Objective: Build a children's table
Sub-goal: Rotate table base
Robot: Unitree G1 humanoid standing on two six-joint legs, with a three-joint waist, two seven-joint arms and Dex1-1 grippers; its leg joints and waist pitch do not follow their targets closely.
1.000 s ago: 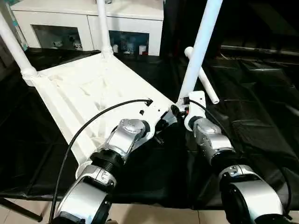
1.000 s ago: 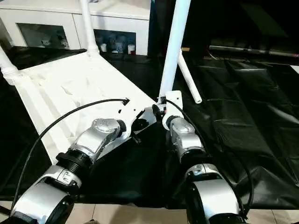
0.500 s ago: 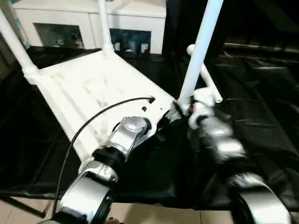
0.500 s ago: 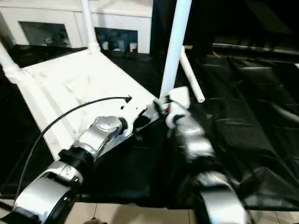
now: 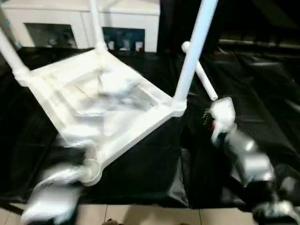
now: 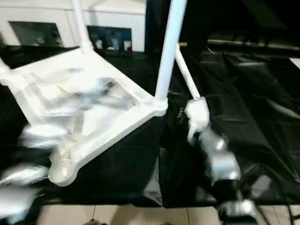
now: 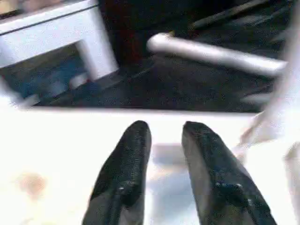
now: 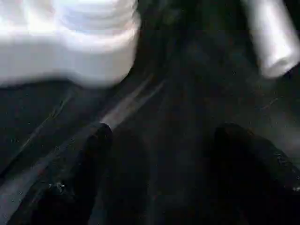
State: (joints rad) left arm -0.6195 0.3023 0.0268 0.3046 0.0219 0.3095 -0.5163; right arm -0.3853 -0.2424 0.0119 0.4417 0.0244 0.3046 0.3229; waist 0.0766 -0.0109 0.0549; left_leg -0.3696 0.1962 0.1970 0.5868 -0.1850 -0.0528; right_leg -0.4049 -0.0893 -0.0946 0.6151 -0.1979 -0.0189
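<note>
Black sheeting [image 5: 140, 168] covers the surface, presumably to protect it during the build, and on it the white plastic children's table [image 5: 108, 117] lies upside down, ribbed underside up, so that the corner sockets face upward to take the legs. Behind it stands a white cabinet [image 5: 70, 18] with glass doors. Three legs rise from their sockets: two at the far corners and one leg [image 5: 192, 51] at the corner toward the robot's right. The near socket [image 5: 90, 169] is empty, so I judge the build one leg short of done. The fourth leg [image 5: 199, 70] lies loose on the sheeting behind the standing one, within reach of the right arm. The right tool [image 8: 159, 164] hangs just beside the seated leg's socket with its fingers spread wide and nothing between them. The left tool [image 7: 164, 159] hovers over the tabletop's underside, fingers a narrow gap apart, gripping nothing.
</note>
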